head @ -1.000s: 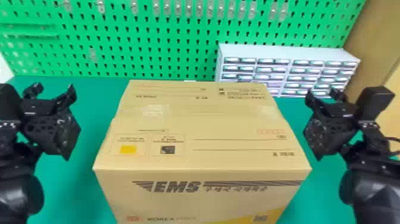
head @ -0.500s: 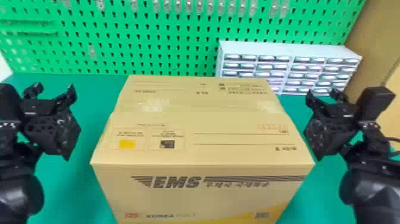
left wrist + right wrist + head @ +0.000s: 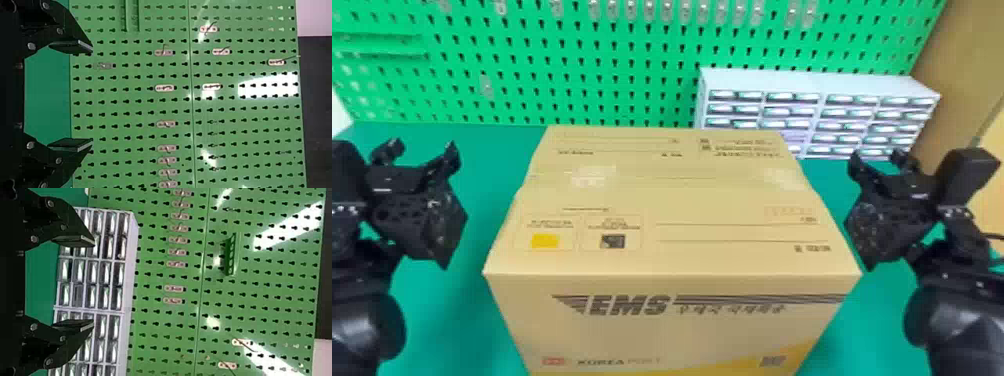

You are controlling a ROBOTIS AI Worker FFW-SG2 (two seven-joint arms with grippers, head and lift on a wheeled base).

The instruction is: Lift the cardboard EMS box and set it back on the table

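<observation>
Both spread, left hand (image 3: 423, 146) and right hand (image 3: 877, 156) flank the EMS box (image 3: 672, 240), now larger-looking.

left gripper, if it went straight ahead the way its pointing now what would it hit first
Probably the green pegboard: the left gripper faces it, with the EMS box off to its right. How far ahead it would meet it is hard to judge.

Pegboard (image 3: 652, 65) (green), drawer cabinet (image 3: 812, 80) (pale) before it.

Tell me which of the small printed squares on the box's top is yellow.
The left square; the right square beside it is dark.
</observation>
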